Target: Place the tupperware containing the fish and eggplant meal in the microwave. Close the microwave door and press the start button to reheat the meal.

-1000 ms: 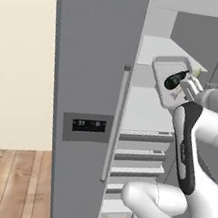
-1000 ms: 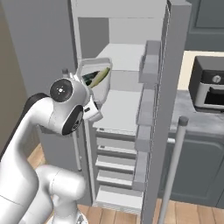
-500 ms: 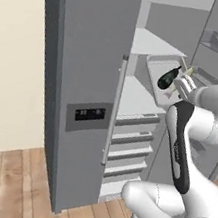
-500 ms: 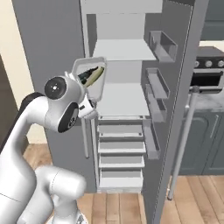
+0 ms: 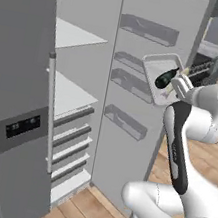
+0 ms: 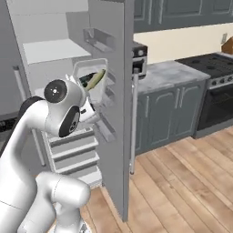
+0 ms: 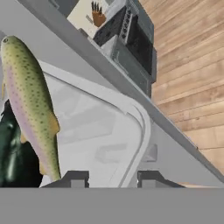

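Note:
My gripper (image 5: 173, 88) is shut on the rim of the tupperware (image 5: 154, 68), a pale grey tray held up and tilted in front of the open fridge. The fish and eggplant meal (image 5: 166, 78) lies in it. From the right base view the tupperware (image 6: 83, 72) sits above the wrist with the meal (image 6: 94, 80) inside. In the hand view the gripper (image 7: 112, 179) straddles the tupperware (image 7: 100, 131) rim, with the speckled fish (image 7: 30, 100) and dark eggplant (image 7: 11, 153) at left. The microwave is partly in view.
The open fridge (image 5: 68, 93) and its door with bins (image 6: 111, 68) stand close to the arm. A grey counter (image 6: 166, 73) with cabinets and a black stove (image 6: 214, 91) lie to the right. The dark-and-silver microwave (image 6: 139, 61) is half hidden behind the fridge door.
The whole picture has swung: the base has turned right, so the fridge slid left and the counter and stove came into view. The tupperware stays gripped in the same hold.

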You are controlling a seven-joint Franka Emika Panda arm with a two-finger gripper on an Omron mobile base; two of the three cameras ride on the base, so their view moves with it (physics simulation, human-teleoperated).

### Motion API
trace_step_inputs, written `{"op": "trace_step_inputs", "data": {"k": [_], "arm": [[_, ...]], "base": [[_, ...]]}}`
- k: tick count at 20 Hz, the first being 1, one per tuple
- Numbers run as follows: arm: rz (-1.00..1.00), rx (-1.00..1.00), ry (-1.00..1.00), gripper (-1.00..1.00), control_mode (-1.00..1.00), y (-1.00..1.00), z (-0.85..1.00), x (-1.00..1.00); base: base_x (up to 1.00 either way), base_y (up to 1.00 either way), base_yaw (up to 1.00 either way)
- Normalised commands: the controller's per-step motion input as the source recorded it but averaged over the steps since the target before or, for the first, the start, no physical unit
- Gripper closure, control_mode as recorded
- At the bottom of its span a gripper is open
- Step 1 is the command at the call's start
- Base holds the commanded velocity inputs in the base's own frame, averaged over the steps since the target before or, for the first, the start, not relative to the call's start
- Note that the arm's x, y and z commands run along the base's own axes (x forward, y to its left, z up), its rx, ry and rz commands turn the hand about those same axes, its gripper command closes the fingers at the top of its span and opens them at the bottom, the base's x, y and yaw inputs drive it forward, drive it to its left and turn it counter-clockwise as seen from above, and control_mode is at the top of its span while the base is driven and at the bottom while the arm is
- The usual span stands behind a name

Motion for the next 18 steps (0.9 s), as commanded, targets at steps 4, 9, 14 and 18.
{"op": "trace_step_inputs", "data": {"k": [4,9,14,18], "arm": [[0.0,0.0,0.0,1.0,1.0,0.0,0.0,0.0],[0.0,0.0,0.0,1.0,1.0,0.0,0.0,0.0],[0.0,0.0,0.0,1.0,1.0,0.0,0.0,0.0],[0.0,0.0,0.0,1.0,1.0,0.0,0.0,0.0]], "base": [[0.0,-0.2,-0.7],[0.0,-0.16,-0.72],[0.0,-0.22,-0.74],[0.16,-0.12,-0.7]]}}
